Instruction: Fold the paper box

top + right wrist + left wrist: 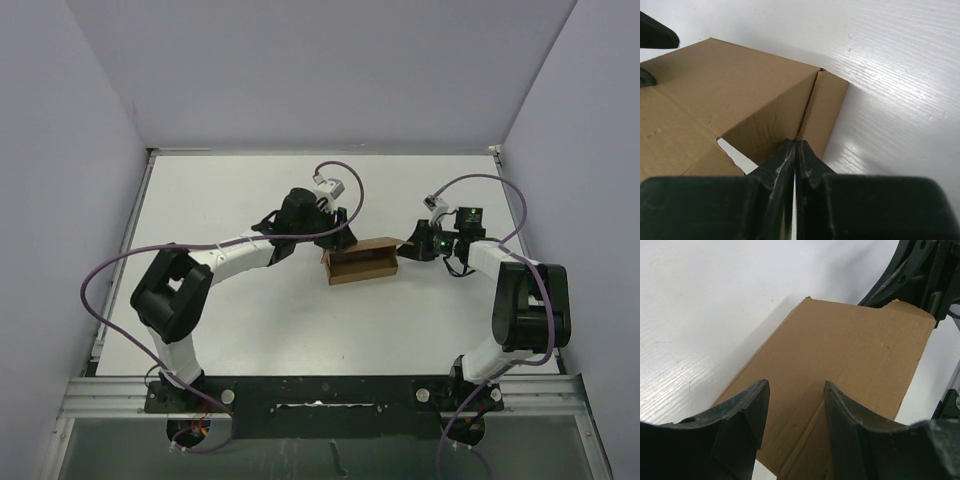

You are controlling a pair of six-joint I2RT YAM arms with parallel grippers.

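Note:
The paper box [361, 262] is a brown cardboard carton, partly formed and open on top, lying mid-table. My left gripper [335, 235] is at its left end. In the left wrist view it [794, 390] is open, with both fingers just above a flat cardboard panel [850, 350] and nothing between them. My right gripper [413, 246] is at the box's right end. In the right wrist view it [796, 145] is shut, with its tips at the corner fold [812, 100] where the end flap meets the wall. It seems to pinch that edge.
The white table [250, 330] lies around the box, with grey walls on three sides. Purple cables loop above both arms. The arm bases and a metal rail [320, 395] run along the near edge.

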